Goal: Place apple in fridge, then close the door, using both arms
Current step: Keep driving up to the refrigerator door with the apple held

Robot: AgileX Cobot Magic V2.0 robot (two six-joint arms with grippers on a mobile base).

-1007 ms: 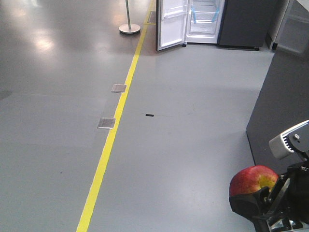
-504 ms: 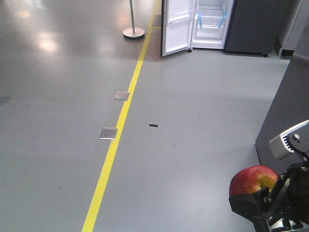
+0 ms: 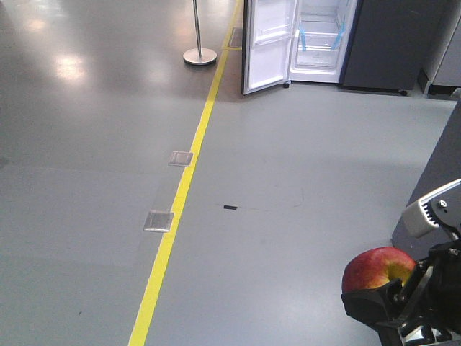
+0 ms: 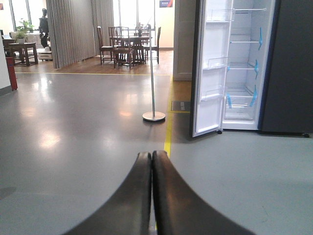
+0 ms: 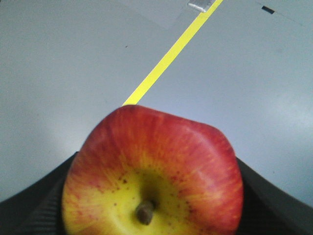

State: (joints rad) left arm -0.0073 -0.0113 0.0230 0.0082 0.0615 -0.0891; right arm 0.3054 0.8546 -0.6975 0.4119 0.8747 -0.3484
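Left end effector [image 4: 150,157] has its fingers pressed together (tips touching), while right end effector [image 3: 390,297] clamps the apple [image 3: 374,267].

Readable text: none in any view.
Hanging sign [image 4: 166,3]: a dark board with a red mark, at the top edge of the left wrist view, over the far doorway. Its characters are too small to read.
Floor panel [image 4: 179,105]: a dark rectangle on the floor beside the open fridge [image 4: 242,63]. Any marking on it is blurred.
Floor plates [image 3: 180,158]: two metal plates next to the yellow line [image 3: 155,288]. They are too small to tell whether anything is stamped on them.
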